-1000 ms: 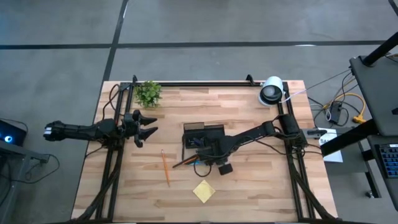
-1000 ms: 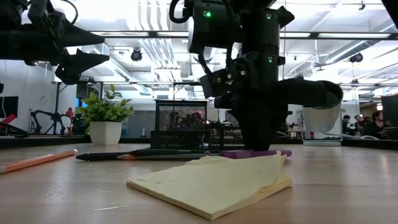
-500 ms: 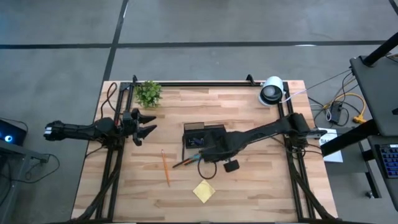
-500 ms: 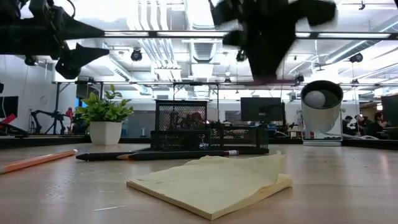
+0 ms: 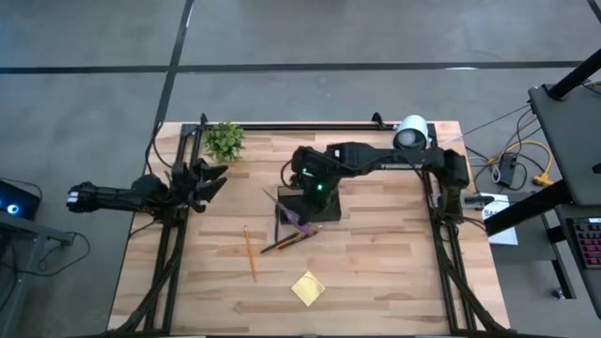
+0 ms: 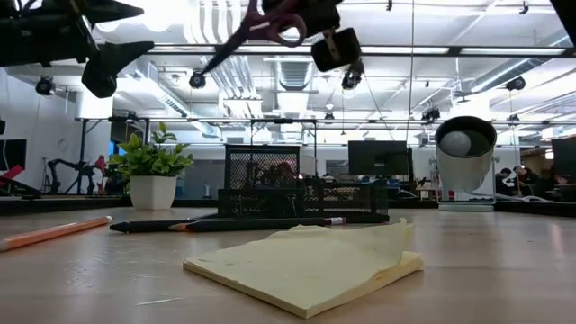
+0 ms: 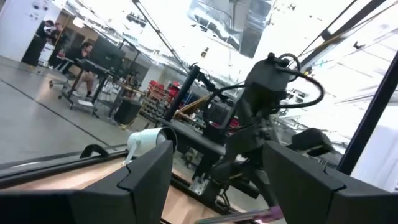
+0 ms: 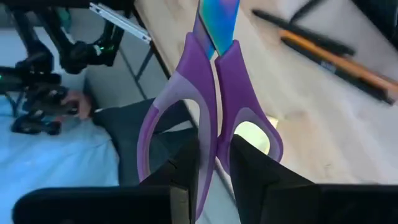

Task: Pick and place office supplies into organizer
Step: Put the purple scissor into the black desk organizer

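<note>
Scissors (image 8: 208,106), purple-handled, clamped by the handles in right gripper (image 5: 302,191) jaws, raised above the black organizer (image 5: 325,208); dark pen (image 5: 279,246) and markers (image 5: 305,236) beside organizer on counter (image 5: 394,272), orange pencil (image 5: 250,253) and yellow sticky-note pad (image 5: 308,288) nearer front edge; left gripper (image 5: 208,178) jaws apart, waiting off to the left near plant (image 5: 224,141)

— What sits on your wooden counter (image 5: 376,272)?

— You have a black organizer (image 5: 310,208), an orange pencil (image 5: 250,253), a dark pen (image 5: 286,240), a yellow sticky-note pad (image 5: 307,287), a green plant (image 5: 223,141) and a round white device (image 5: 409,133).
</note>
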Available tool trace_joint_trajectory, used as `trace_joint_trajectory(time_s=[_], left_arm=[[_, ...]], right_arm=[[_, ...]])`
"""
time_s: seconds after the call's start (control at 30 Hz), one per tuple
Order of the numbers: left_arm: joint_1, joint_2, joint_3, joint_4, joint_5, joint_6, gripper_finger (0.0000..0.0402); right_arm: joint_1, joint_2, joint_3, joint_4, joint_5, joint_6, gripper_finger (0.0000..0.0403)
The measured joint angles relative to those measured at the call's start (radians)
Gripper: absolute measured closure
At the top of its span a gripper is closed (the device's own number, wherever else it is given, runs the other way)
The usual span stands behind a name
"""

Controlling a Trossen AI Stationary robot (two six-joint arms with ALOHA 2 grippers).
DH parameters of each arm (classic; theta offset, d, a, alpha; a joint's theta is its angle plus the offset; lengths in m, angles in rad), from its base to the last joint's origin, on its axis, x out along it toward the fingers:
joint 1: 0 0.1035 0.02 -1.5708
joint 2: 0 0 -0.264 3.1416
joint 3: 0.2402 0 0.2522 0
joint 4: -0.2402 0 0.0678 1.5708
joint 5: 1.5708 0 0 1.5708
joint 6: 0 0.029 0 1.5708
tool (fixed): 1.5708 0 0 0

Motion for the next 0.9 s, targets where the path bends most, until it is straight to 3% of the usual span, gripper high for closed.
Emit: trace_joint_trajectory(time_s=[0.17, 0.37, 0.57, 0.7, 0.9], left_arm=[[0.0, 0.0, 0.0, -0.002, 0.0, 0.0, 0.0166], [0.0, 0.0, 0.0, -0.003, 0.0, 0.0, 0.0166], [0.0, 0.0, -0.001, -0.003, 0.0, 0.001, 0.0166], [0.0, 0.001, -0.001, -0.002, -0.001, 0.001, 0.0166], [0.0, 0.0, -0.002, -0.003, -0.001, 0.001, 0.0166]], right_arm=[[-0.012, -0.034, 0.099, -0.248, 0.152, -0.158, 0.0348], [-0.058, -0.031, 0.148, -0.178, 0.048, 0.099, 0.0348], [-0.099, -0.03, 0.188, -0.555, 0.032, -0.019, 0.0348], [-0.138, -0.036, 0.185, -0.525, -0.139, 0.061, 0.0348], [-0.158, -0.014, 0.174, -0.58, -0.369, 0.025, 0.0348]])
